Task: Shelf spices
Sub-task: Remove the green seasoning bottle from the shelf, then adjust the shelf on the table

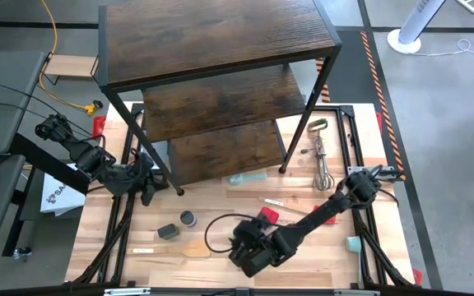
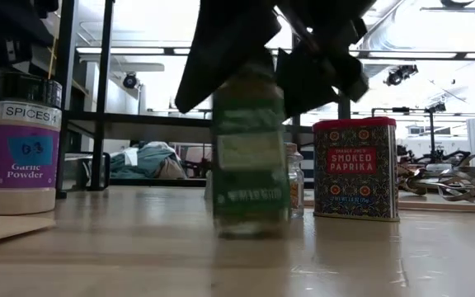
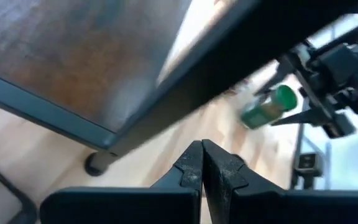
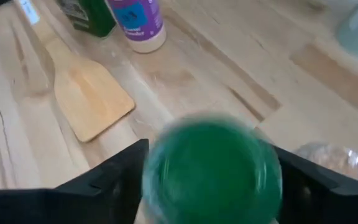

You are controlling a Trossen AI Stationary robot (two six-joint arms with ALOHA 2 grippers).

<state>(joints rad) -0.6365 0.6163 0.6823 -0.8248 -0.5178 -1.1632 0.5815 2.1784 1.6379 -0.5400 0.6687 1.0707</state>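
Right gripper (image 1: 249,249) at the table's front edge, fingers opening around the green-lidded jar (image 4: 211,168). The right wrist view looks down on the lid, so the jar's long axis runs along the gripper's approach; in the low view the jar (image 2: 250,153) stands upright, its base at or just above the table (image 2: 138,247); contact cannot be told. The shelf (image 1: 220,90) stands at the far side. The paprika tin (image 2: 355,169) sits just beside the jar; the garlic powder jar (image 2: 21,148) stands off to the other side. Left gripper (image 3: 202,163), fingers pressed together and empty, waits near the shelf's front left leg (image 3: 98,163). The right arm, already letting go, is the one at the jar.
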